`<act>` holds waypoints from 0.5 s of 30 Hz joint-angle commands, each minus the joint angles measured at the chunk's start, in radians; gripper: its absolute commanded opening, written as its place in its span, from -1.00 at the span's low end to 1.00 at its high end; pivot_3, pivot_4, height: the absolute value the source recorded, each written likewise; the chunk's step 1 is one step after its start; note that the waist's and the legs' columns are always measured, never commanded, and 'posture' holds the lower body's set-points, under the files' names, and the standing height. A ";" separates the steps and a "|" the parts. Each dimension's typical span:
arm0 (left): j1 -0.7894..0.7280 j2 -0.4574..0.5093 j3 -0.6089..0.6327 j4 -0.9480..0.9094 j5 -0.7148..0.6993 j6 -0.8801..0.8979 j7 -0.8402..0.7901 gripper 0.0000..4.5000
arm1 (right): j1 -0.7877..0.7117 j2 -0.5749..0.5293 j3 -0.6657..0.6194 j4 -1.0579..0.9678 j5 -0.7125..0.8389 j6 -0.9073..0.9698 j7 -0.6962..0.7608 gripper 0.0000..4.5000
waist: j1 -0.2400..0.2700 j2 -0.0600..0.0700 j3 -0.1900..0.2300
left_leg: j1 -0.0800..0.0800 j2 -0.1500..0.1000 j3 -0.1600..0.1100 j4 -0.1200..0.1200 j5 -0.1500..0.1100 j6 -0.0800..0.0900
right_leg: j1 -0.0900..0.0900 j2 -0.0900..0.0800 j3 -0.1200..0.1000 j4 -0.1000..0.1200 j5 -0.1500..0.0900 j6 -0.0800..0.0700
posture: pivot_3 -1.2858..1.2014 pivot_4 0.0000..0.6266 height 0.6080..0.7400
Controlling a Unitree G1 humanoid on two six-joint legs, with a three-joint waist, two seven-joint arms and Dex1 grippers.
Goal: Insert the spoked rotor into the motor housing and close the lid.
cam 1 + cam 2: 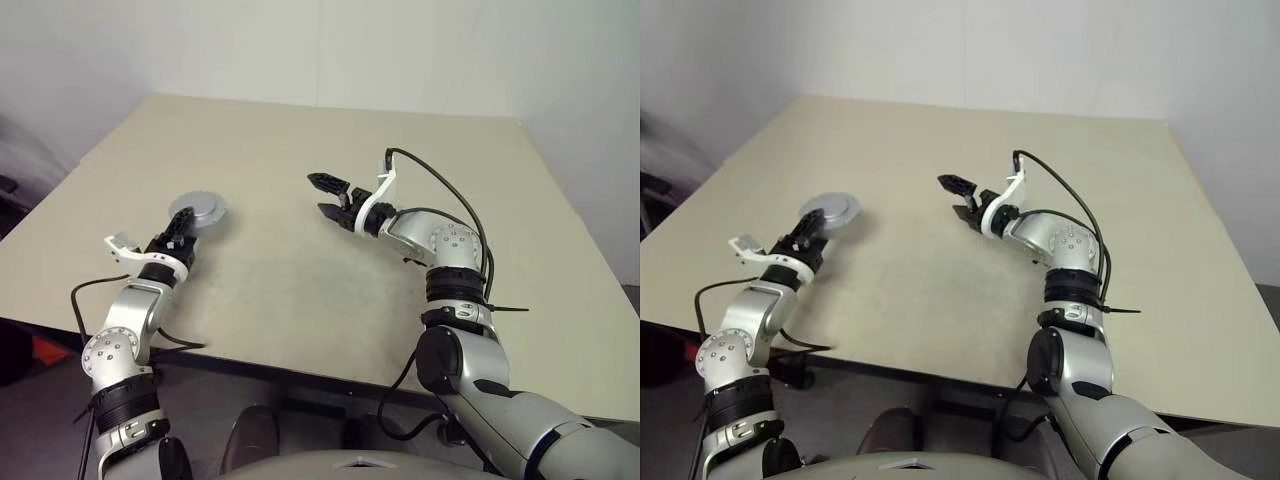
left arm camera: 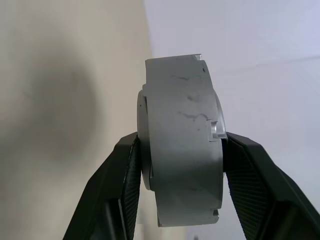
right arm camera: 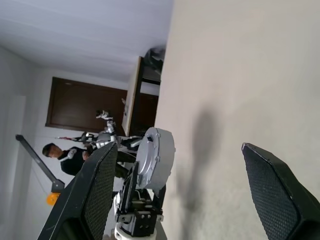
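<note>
Right now your left pincer is clamped on the closed motor housing, holding it over the left part of the tabletop, not far in from the near edge. In the head views the housing shows as a round grey disc with a small raised centre, tilted so that its smooth face looks up and toward you. In the left wrist view you see the housing edge-on: a thick grey rim with a few dark scuff marks, pinched across its thickness by the two black fingers, one pad on each flat face. A soft shadow lies on the beige surface beside it, so the disc looks lifted rather than resting (though you cannot see the gap directly).

Your right pincer hangs above the middle of the tabletop, well apart from the housing, pointing toward your left. Its fingers are spread wide with nothing between them. Through that gap, the right wrist view shows the left pincer gripping the housing, and beyond it a person in the background of the room.
</note>
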 commanded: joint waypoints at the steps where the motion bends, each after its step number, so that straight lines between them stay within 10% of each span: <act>1: -0.016 0.015 0.021 -0.026 0.008 -0.028 0.006 -0.05 | -0.025 -0.003 0.001 -0.009 0.004 0.000 0.010 0.98 | 0.000 0.000 0.000 | 0.000 0.000 0.000 0.000 0.000 0.000 | 0.000 0.000 0.000 0.000 0.000 0.000 | 0.03 -1.00 1.00; 15: -0.034 0.010 0.059 0.050 0.057 -0.075 0.084 -0.05 | -0.029 -0.004 -0.002 -0.001 -0.018 -0.003 0.012 0.98 | 0.000 -0.006 -0.003 | 0.004 0.000 0.000 0.000 0.000 0.000 | 0.001 0.000 0.000 0.000 0.000 0.000 | 0.03 -1.00 1.00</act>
